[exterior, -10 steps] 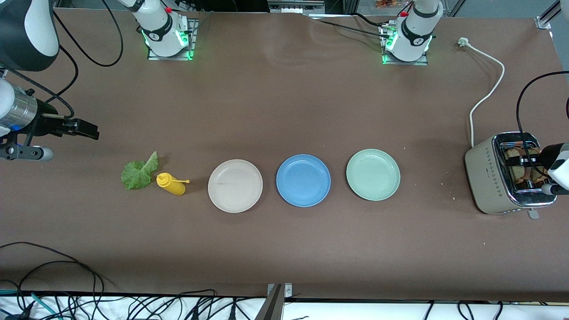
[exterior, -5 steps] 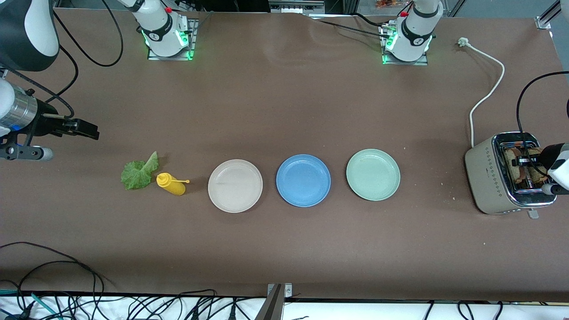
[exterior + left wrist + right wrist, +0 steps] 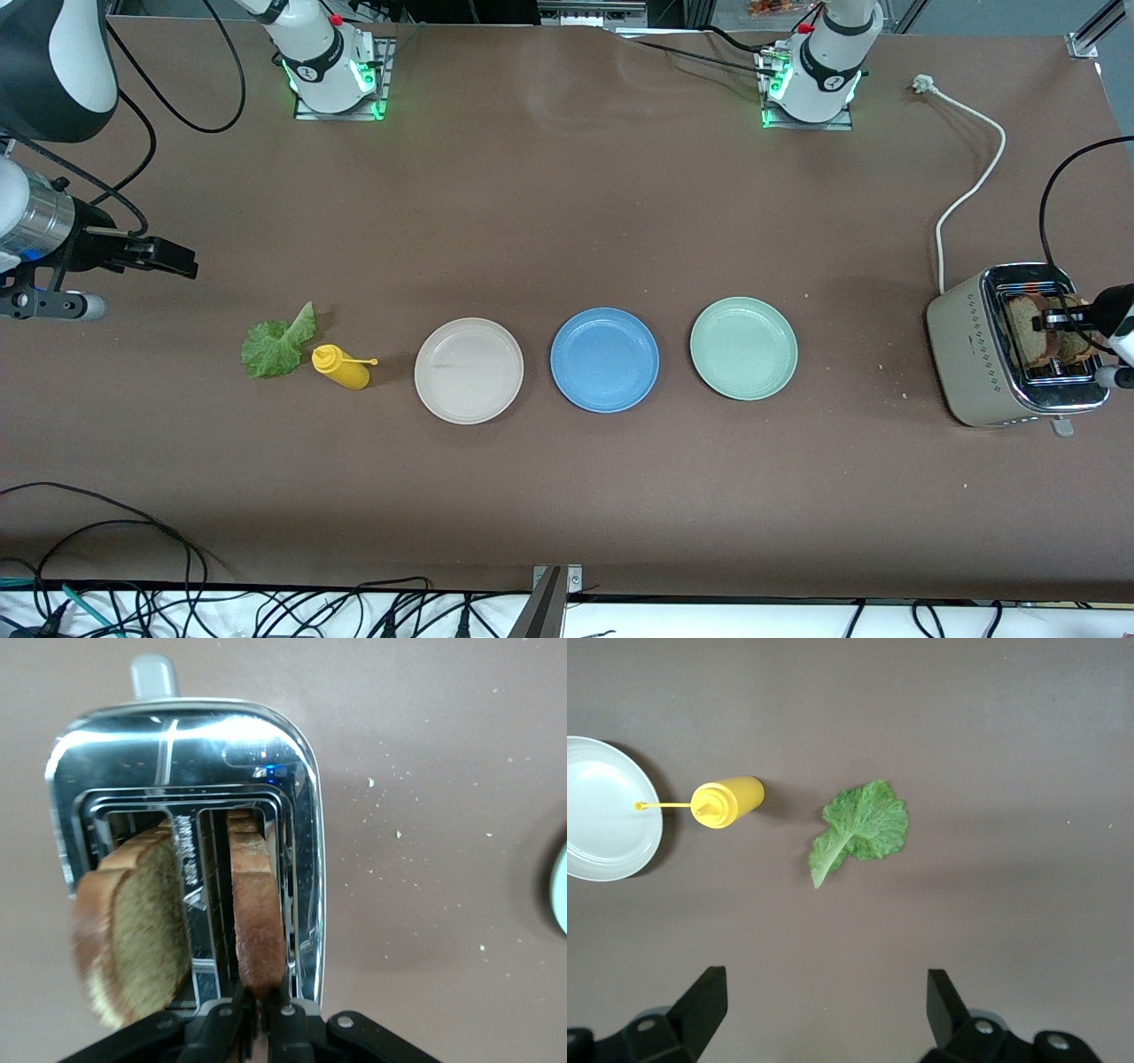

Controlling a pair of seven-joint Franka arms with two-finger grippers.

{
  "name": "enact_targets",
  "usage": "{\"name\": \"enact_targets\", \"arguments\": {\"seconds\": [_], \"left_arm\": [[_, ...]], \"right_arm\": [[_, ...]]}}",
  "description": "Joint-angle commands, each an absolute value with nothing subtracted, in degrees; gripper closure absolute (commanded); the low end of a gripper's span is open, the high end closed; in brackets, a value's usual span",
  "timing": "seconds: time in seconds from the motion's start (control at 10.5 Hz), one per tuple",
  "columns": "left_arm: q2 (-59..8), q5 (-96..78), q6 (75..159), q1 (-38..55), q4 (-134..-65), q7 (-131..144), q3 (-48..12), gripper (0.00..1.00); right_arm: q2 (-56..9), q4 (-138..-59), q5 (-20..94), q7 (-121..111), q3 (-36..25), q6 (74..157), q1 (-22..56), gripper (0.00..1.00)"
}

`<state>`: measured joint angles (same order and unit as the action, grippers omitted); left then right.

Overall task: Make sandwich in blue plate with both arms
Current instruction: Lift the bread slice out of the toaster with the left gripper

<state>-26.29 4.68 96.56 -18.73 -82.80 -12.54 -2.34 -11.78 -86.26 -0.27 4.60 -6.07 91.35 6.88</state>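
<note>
At the left arm's end of the table (image 3: 567, 496) stands the toaster (image 3: 974, 354), the largest thing on it, near the edge there, with two bread slices (image 3: 133, 921) in its slots. The left gripper (image 3: 257, 1010) hangs over the toaster, its fingers clenched on the top edge of one bread slice (image 3: 257, 904). In a row across the middle of the table lie three plates: the beige plate (image 3: 469, 370) toward the right arm's end, the blue plate (image 3: 604, 360) in the middle, bare, and the green plate (image 3: 743, 347) toward the toaster. The right gripper (image 3: 824, 1001) waits above the right arm's end of the table, over the lettuce leaf (image 3: 859, 828), fingers spread apart and holding nothing. The leaf lies just beside a yellow sauce bottle (image 3: 343, 366), which lies between it and the beige plate.
</note>
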Motion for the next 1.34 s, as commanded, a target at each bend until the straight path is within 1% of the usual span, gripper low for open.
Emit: {"name": "enact_targets", "arguments": {"seconds": [0.0, 0.38, 0.57, 0.67, 0.86, 1.15, 1.24], "left_arm": [[-20.67, 5.71, 91.77, -18.28, -81.21, -13.36, -2.29, 1.0], [-15.31, 5.19, 87.11, -18.28, -81.12, -13.45, -2.81, 1.0], [-14.68, 4.75, 86.75, -18.28, -80.69, -14.93, -2.72, 1.0], [-14.76, 4.75, 86.66, -18.19, -78.86, -15.46, -2.46, 1.0], [-14.77, 4.83, 86.75, -17.67, -78.4, -14.86, -4.38, 1.0], [-15.2, 5.1, 86.66, -17.23, -78.4, -11.1, -9.74, 1.0], [-15.21, 5.01, 87.01, -15.49, -79.27, -8.64, -10.45, 1.0]], "right_arm": [[-11.95, -85.87, 0.0, 4.66, -6.06, 91.05, 6.94, 0.0], [-11.95, -85.87, 0.0, 4.57, -6.06, 91.05, 6.94, 0.0], [-11.95, -85.87, 0.0, 4.57, -6.06, 91.05, 6.94, 0.0], [-11.95, -85.87, 0.0, 4.57, -6.06, 91.05, 6.94, 0.0], [-11.95, -85.87, 0.0, 4.57, -6.06, 91.05, 6.94, 0.0], [-11.95, -85.87, 0.0, 4.57, -6.06, 91.05, 6.94, 0.0], [-11.95, -85.78, 0.0, 4.57, -6.06, 91.14, 6.94, 0.0]]}}
